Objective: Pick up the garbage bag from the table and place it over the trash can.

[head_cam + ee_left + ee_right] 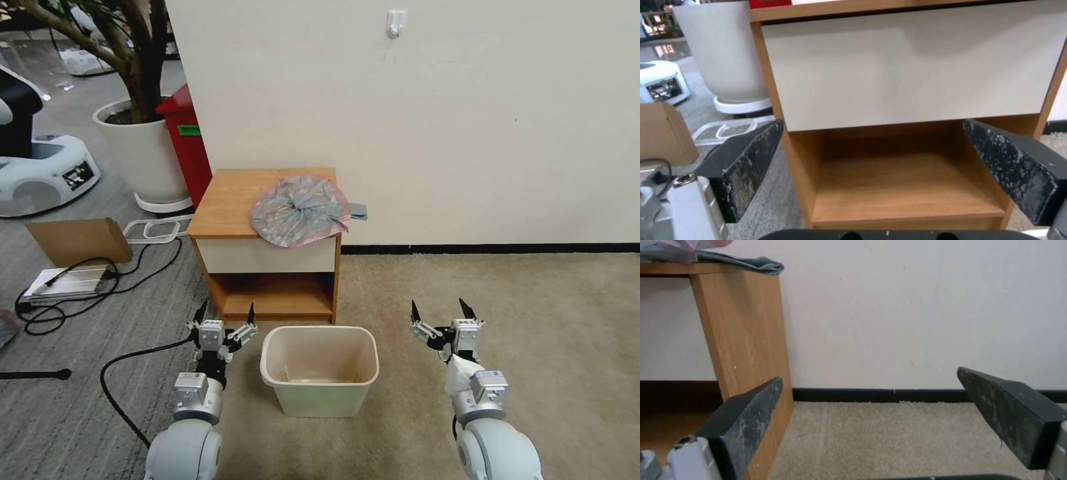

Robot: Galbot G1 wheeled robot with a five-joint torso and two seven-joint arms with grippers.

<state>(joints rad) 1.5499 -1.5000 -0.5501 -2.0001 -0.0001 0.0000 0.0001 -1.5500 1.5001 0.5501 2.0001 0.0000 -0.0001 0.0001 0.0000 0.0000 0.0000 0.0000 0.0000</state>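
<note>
Against the pale wall, the table is carrying the garbage bag behind the trash can, whose 2 flanking grippers, left gripper and right gripper, are gaping empty; the thin plastic is risking tearing or slipping when pinched.

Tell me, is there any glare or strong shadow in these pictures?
Head view: soft even light, the table shading its own lower shelf, the trash can casting little shadow. Left wrist view: a pale sheen across the white drawer front, the shelf recess dark. Right wrist view: flat light on the wall, the garbage bag only partly seen.
</note>
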